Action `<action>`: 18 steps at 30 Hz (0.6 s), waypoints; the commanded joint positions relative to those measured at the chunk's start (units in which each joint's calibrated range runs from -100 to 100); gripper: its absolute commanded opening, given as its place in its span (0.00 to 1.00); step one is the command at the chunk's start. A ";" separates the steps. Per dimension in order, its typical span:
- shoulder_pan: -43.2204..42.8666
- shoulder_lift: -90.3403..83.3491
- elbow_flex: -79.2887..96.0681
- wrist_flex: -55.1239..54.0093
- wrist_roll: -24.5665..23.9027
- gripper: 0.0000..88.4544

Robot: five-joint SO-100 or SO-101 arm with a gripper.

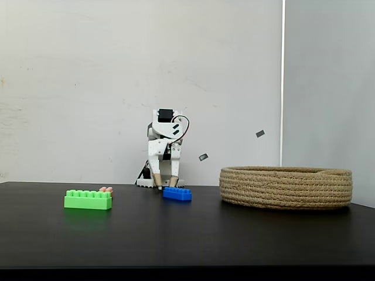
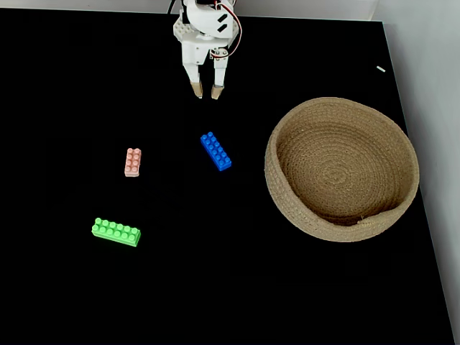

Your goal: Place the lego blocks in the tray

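Three lego blocks lie loose on the black table [image 2: 65, 86], none yet in the tray [image 2: 287, 208], so the pincer [image 2: 205, 92] hangs slightly parted and empty, tips down. Nearest below its tips in the top-down fixed view is the blue block [image 2: 215, 151]; the pink block [image 2: 133, 162] and green block [image 2: 116, 231] lie farther left, the tray right.

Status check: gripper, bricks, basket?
Gripper open, empty, at the table's far edge. Blue brick, pink brick, green brick all on the table. Basket empty. Nothing between blue brick and basket.
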 commanded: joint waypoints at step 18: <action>-1.75 0.02 0.80 1.29 1.42 0.00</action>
